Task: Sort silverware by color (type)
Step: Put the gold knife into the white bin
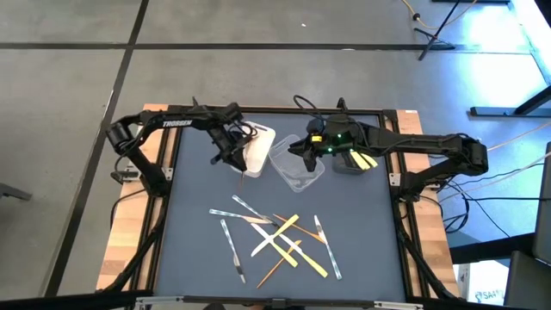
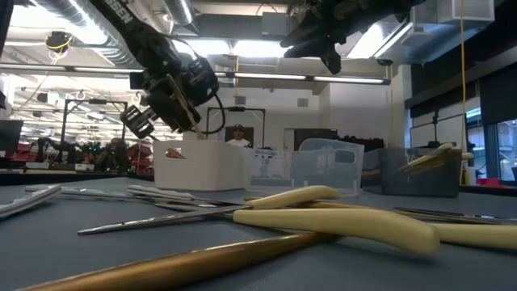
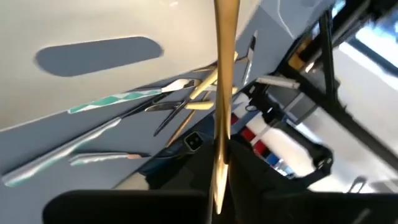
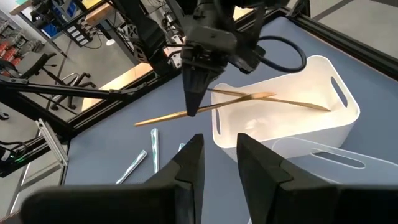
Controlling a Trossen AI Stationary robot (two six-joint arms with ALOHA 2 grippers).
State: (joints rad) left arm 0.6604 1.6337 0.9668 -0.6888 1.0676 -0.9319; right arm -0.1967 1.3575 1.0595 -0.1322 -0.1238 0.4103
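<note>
my left end effector (image 4: pixel 194 93) hangs at the white tub's (image 1: pixel 258 153) rim, fingers pinched on a wood-like piece (image 4: pixel 171 116) that slants out across the rim over the surface (image 1: pixel 198 250); one more wood-like piece lies inside that tub. my right end effector (image 4: pixel 217 165) hovers above the clear tub (image 1: pixel 297 165), fingers a little apart and holding nothing. yellow pieces (image 1: pixel 363 160) sit in the grey tub (image 1: pixel 348 165) beside it. the rest of the silverware (image 1: pixel 275 237), clear, yellow and wood-like, lies scattered in a loose pile on the surface, well apart from the tubs
</note>
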